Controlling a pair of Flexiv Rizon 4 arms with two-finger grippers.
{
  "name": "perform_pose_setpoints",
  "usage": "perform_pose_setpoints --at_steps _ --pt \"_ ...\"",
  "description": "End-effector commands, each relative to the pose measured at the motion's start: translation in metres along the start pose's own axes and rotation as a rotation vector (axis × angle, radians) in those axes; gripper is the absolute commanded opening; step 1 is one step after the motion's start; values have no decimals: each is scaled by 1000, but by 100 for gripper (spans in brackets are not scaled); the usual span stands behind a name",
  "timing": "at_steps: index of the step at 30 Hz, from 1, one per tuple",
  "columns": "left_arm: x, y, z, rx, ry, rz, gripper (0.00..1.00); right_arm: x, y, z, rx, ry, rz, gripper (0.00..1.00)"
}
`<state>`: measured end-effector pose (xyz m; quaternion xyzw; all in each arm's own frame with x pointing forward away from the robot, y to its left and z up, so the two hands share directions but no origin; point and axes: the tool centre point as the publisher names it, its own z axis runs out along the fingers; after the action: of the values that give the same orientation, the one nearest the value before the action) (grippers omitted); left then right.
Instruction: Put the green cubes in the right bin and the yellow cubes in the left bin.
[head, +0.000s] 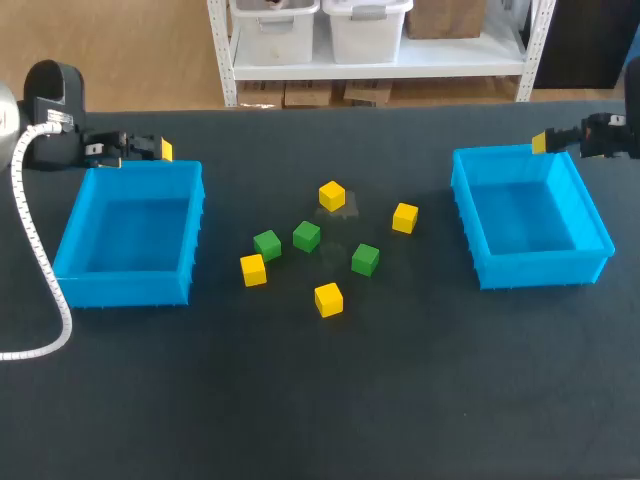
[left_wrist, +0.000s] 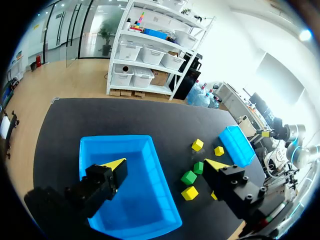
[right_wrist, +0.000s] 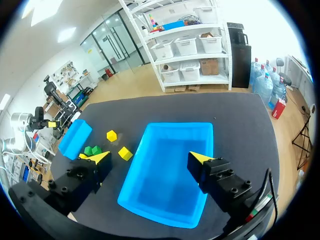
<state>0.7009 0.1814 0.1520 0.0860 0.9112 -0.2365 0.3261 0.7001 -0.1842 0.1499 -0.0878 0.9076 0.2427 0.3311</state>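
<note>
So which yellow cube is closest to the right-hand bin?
The yellow cube at the cluster's right edge, beside the rightmost green cube; the other three yellow ones sit farther from the right bin.

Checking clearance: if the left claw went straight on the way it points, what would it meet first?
Most likely the left bin, lying right ahead of the open left claw; whether its floor or far wall comes first, I cannot tell.

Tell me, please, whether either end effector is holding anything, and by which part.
Nothing is held: the left end effector hangs open by the left bin, the right end effector open by the right bin.
</note>
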Motion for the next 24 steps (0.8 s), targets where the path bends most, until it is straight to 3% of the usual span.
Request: perform_pose_setpoints --at_steps 1,20,24 --pt "1 2 0 8 -5 2 100 0 0 0 1 0 0 100" --pt "1 2 0 8 -5 2 100 0 0 0 1 0 0 100" --pt "1 2 0 8 -5 2 100 -25 20 3 19 8 -67 100"
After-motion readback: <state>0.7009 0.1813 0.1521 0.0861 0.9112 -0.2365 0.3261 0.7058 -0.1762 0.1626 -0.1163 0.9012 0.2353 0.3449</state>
